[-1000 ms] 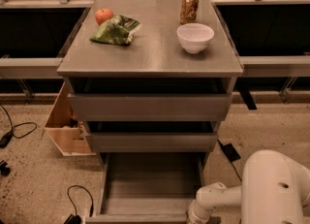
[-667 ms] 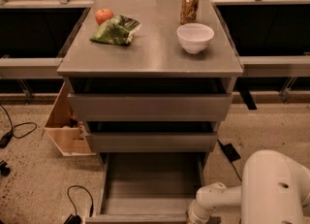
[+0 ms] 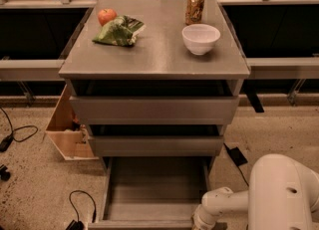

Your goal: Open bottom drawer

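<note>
Floor (image 3: 35,189) flanks bottom drawer (image 3: 154,191); hand (image 3: 200,222) at front edge.

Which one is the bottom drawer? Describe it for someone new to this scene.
Find the grey metal cabinet with a white bowl on top. The bottom drawer is its lowest tier, by the floor, the gripper at its front right corner. Unlike the two drawers above, it is pulled far out.

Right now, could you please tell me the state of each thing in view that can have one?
bottom drawer: pulled out, nothing seen inside.
middle drawer: in or nearly so.
top drawer: in or nearly so.
can: upright.
bowl: upright, looks empty.
green bag: crumpled, lying down.
gripper: at the bottom drawer's front right corner, low in view.
</note>
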Robot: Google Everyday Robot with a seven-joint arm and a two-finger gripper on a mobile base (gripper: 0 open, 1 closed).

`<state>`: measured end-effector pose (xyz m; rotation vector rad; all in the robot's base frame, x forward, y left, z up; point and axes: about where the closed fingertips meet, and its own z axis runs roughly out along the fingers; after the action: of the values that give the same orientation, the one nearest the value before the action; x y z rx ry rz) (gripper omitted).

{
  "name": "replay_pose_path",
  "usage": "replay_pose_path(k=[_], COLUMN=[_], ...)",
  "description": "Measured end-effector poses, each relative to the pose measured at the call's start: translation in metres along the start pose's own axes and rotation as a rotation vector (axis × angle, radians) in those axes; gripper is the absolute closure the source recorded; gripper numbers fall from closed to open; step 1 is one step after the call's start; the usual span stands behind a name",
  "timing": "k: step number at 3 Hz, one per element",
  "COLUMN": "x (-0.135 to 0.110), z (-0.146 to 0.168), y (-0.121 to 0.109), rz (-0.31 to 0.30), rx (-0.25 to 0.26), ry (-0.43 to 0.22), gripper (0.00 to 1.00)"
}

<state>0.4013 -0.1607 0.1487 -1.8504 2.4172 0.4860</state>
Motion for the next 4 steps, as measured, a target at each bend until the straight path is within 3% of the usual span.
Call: replay_pose_path(k=[1,2,3,4], x=[0.0,-0.003,-0.012,-0.021], z=[-0.004,-0.031,-0.083,-0.148], y=[0.0,0.002,0.021,0.062], rz=[-0.005,-0.041,-0.089,-0.147], rx=[0.005,0.035,0.045,0.031], ry=[0.0,0.001,0.028,0.05], gripper=[0.04,0.0,0.0,0.0])
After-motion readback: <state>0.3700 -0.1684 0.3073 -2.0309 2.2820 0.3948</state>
